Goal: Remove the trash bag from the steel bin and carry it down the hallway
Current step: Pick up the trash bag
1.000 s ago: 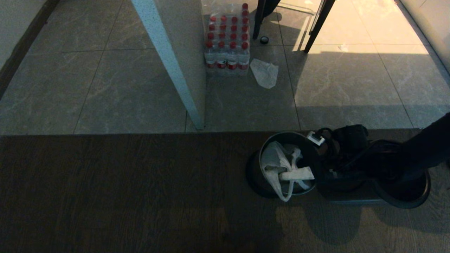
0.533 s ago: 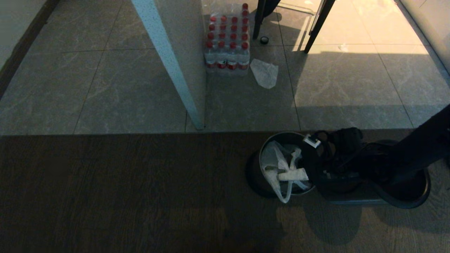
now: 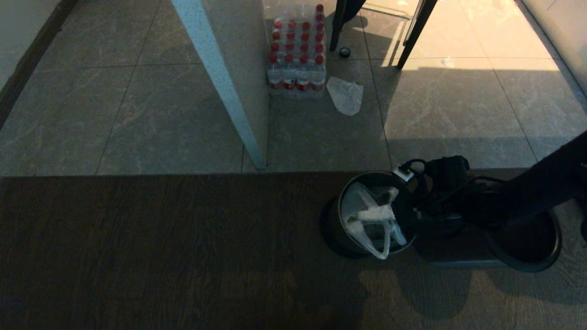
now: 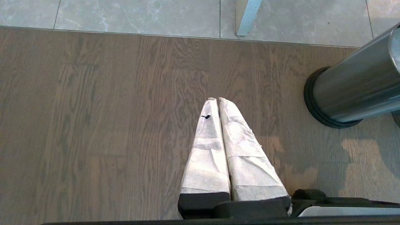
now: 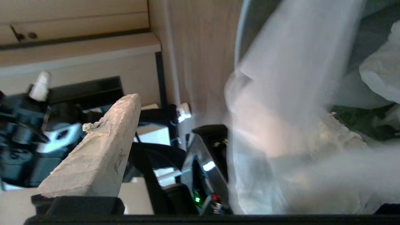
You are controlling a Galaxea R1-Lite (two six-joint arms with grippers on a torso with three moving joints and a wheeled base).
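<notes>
Dark wood flooring fills the lower half of the head view, and the steel bin [image 3: 373, 213] stands right of centre on it with the trash bag [image 3: 373, 220] stuffed inside, 1 loop handle draped over the near rim. Right gripper [image 3: 394, 215] reaches in from the right with its fingers [image 5: 93, 156] spread wide, 1 seemingly under the plastic. Honestly, closing now could pinch only thin film, which tears or slips, or it drags the bin over. Left gripper [image 4: 218, 103] hangs parked over bare floor, fingers pressed together, empty.
</notes>
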